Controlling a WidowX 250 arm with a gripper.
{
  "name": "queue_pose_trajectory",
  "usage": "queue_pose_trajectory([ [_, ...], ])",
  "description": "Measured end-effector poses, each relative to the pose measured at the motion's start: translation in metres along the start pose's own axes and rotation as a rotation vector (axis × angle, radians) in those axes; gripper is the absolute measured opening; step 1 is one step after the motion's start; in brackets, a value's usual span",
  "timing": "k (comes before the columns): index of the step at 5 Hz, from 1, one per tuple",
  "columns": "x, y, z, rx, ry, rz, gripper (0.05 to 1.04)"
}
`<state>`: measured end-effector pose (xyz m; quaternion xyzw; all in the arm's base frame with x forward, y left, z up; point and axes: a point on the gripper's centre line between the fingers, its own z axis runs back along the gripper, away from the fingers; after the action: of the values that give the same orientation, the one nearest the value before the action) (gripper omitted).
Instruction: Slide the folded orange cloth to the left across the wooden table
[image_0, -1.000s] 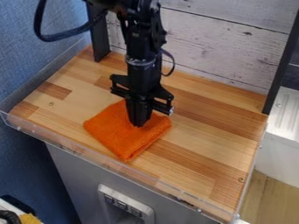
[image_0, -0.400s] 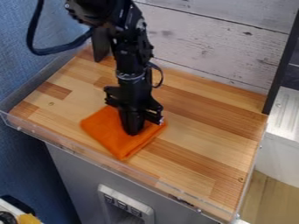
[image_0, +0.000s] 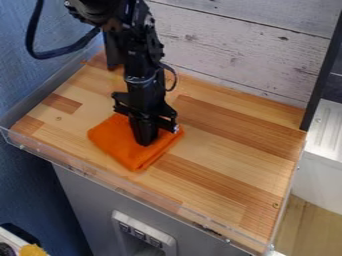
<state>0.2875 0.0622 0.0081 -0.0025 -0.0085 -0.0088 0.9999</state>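
Pointing downward with clenched fingers (image_0: 144, 138), touching the folded orange cloth (image_0: 112, 139) right beneath them on the wooden desk (image_0: 224, 150); cannot tell if pinching any fabric.

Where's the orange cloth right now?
In the camera view, the orange cloth lies folded on the wooden counter, left of centre, directly beneath the claw, with the clear front rail below and left of it.
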Motion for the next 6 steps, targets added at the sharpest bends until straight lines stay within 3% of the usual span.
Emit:
queue_pose_trajectory([
  [2, 0.006, 0.025, 0.001, 0.0, 0.004, 0.014, 0.084],
  [3, 0.001, 0.033, 0.005, -0.001, 0.042, 0.022, 0.237],
  [4, 0.004, 0.027, 0.013, -0.004, 0.077, 0.037, 0.495],
  [5, 0.021, 0.006, 0.027, 0.001, 0.08, 0.033, 0.795],
  [6, 0.034, -0.025, 0.04, 0.007, 0.084, 0.029, 0.997],
])
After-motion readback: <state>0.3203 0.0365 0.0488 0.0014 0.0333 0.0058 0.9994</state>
